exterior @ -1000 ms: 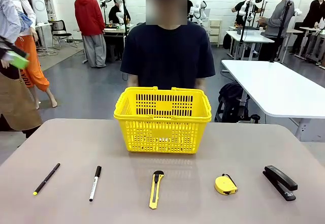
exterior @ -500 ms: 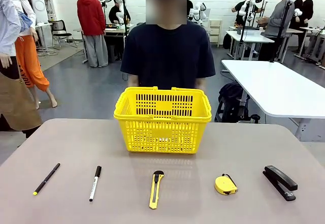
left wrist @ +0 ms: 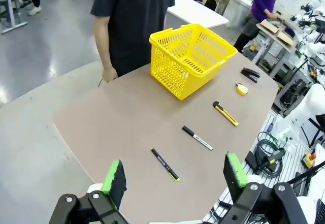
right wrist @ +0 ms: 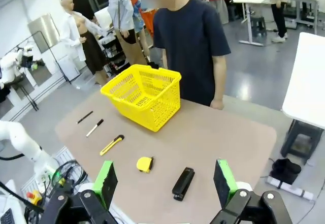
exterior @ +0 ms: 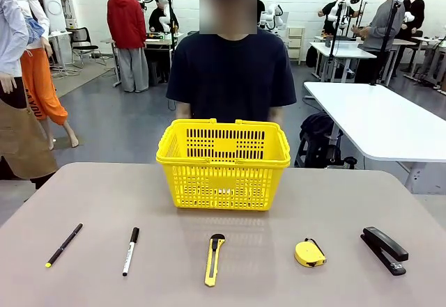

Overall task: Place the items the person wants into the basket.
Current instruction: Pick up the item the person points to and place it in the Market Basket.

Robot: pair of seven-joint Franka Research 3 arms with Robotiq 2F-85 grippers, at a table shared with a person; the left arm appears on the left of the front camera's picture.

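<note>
Basket [exterior: 223,182] stands at the far middle of the table [exterior: 90,195], just in front of the person [exterior: 230,77], and nothing on the table has moved over the last second. The pen [exterior: 64,244], marker [exterior: 130,250], box cutter [exterior: 214,259], tape measure [exterior: 309,253] and stapler [exterior: 384,249] lie in the same near row, left to right, each apart from its neighbours. The only shifting is among people far behind and in the robot's own arms. I take that to mean the task has not started: no item has been asked for, and the robot should wait for a sign. The front view hides the person's lower arms behind the basket. The left wrist view shows one hand [left wrist: 108,74] hanging at the far table edge, and the right wrist view shows the other hand [right wrist: 218,103] hanging the same way, neither pointing. Those high views also look down into the basket, which seems empty. The left gripper [left wrist: 175,176] has its green pads spread wide with nothing between them, high above the table. The right gripper [right wrist: 165,181] is likewise spread wide and bare.
</note>
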